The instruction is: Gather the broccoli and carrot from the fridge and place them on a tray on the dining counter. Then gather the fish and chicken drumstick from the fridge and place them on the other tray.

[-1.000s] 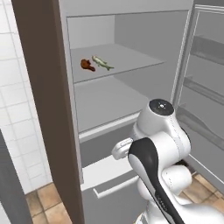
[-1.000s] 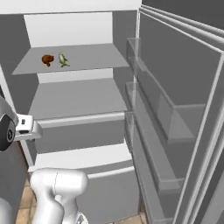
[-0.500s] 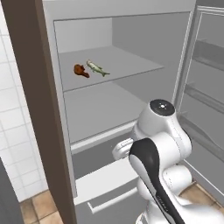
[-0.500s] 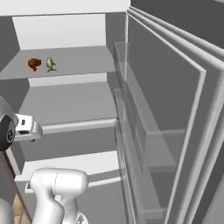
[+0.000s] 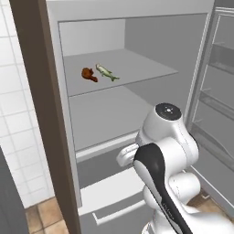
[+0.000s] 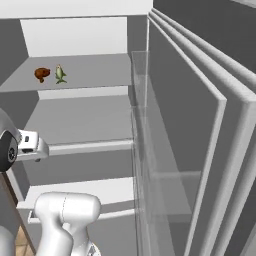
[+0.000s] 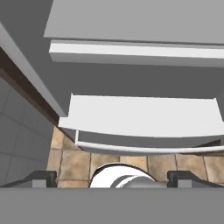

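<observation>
Up on fridge shelf (image 5: 137, 68), fish (image 5: 106, 72) beside drumstick (image 5: 88, 74); well above gripper (image 7: 112, 177), fully open, empty, aimed at drawer (image 7: 140, 114).

Open fridge (image 5: 137, 41) with grey inner walls and a bare middle shelf (image 5: 105, 114); white drawer (image 7: 140, 116) at the bottom, its front lip jutting forward. Door (image 6: 200, 150) swung wide at the right, clear door bins (image 6: 150, 145) along its inner face. Brown cabinet edge (image 5: 41, 114) and white wall tiles (image 5: 16, 123) to the left. Tan floor tiles (image 7: 70, 159) below the drawer.
</observation>
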